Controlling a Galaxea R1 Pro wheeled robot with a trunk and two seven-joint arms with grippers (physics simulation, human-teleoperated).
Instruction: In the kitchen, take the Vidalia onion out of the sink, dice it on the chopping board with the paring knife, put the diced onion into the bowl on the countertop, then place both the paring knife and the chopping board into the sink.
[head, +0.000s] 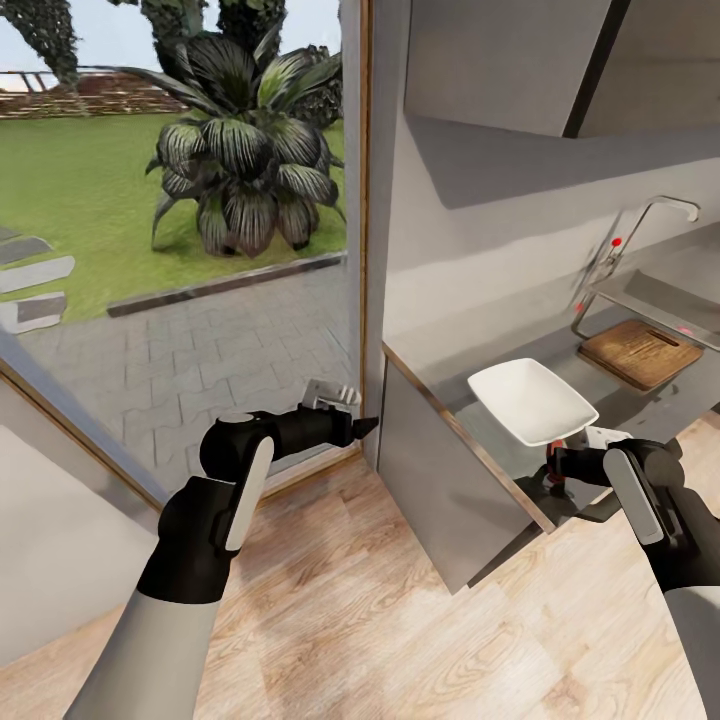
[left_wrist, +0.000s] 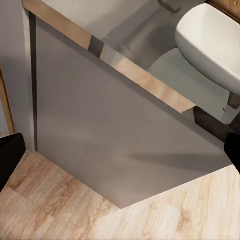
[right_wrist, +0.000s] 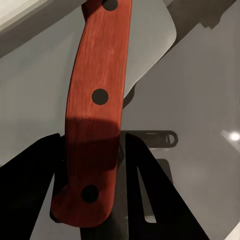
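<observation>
The right gripper (head: 556, 466) is clenched on the red handle of the knife (right_wrist: 95, 115), held low over the table (head: 455, 385) just in front of the white bowl (head: 532, 400). The cutting board (head: 640, 352) lies farther along the table below the tap (head: 650, 215). The left gripper (head: 345, 420) hangs over the wood floor (head: 380, 620) beside the glass door, jaws released.

Black arms, grey panels, white upper sleeves.
</observation>
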